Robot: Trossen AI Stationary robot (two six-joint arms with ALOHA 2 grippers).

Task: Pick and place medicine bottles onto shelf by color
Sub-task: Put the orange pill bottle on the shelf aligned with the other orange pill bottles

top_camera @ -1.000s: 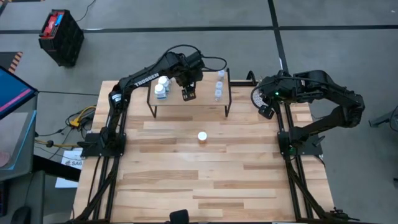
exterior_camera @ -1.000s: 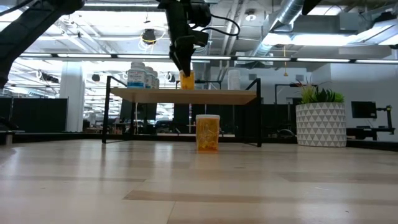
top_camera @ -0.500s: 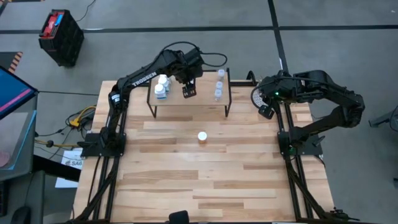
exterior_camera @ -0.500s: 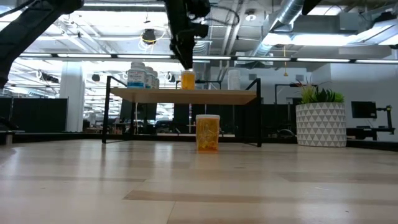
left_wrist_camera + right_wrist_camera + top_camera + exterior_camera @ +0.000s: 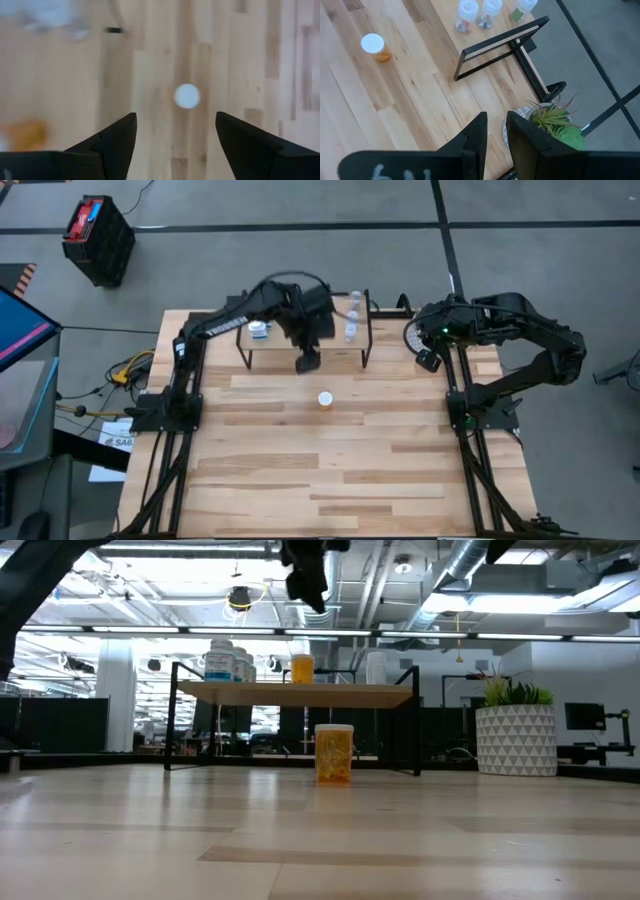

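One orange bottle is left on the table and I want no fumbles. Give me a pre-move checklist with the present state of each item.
1. Left end effector empty and open: ok, nothing shows between its fingers.
2. Target in sight: ok, the orange bottle on the table stands upright, white cap up, ahead of the left wrist camera.
3. Left end effector clear of the shelf: ok, the high view shows it past the front edge.
4. Orange bottle on the shelf upright: ok.
5. Free spot beside that bottle: cannot tell, the left arm covers that part in the high view.
6. Right end effector out of the way: ok, partly open and parked near the plant pot.
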